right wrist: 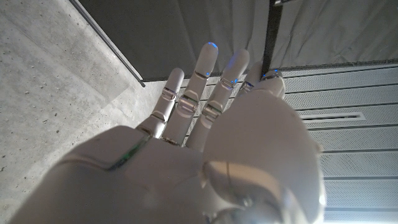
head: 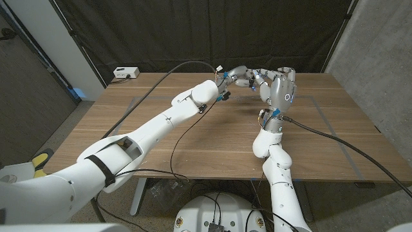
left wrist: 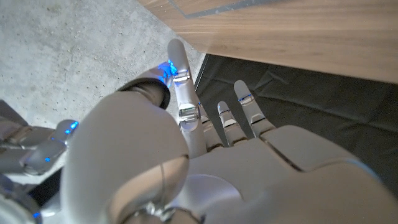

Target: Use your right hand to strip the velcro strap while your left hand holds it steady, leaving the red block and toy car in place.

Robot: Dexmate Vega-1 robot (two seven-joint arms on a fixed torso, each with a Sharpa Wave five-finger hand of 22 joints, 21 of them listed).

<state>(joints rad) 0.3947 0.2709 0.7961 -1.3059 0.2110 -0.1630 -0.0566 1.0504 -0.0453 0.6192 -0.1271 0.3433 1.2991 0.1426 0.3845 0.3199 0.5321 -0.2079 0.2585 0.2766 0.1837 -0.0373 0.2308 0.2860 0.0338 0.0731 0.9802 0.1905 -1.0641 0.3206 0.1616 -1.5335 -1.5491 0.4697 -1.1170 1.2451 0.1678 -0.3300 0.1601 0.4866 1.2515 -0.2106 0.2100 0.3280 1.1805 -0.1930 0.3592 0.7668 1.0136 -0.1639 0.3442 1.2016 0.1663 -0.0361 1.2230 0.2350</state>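
The right hand point(head: 278, 87) stood raised over the far middle of the desk point(head: 212, 138), its back to the head camera and its forearm rising upright from the near edge. In the right wrist view this hand point(right wrist: 205, 143) had its fingers point(right wrist: 202, 74) bent and lying close side by side; the palm side was hidden, so I could not tell whether it pinched anything.

Just beside it, toward the far left corner, the left hand point(head: 237, 76) reached in at the end of a long, outstretched arm, and its fingertips met those of the right hand in the air above the desk. In the left wrist view the left hand point(left wrist: 249, 162) showed straight fingers point(left wrist: 245, 106), slightly apart, with the thumb side blurred; whether it held something could not be made out either.

The velcro strap, the red block and the toy car could not be made out in the frames; the spot where the two hands met was too small and cluttered to read.

Thin tape lines point(head: 322, 98) marked a rectangle on the wooden top. A small white box point(head: 126, 73) sat at the far left corner. A black cable point(head: 187, 66) arched over the left arm, and a black curtain point(head: 193, 32) hung behind the far edge.
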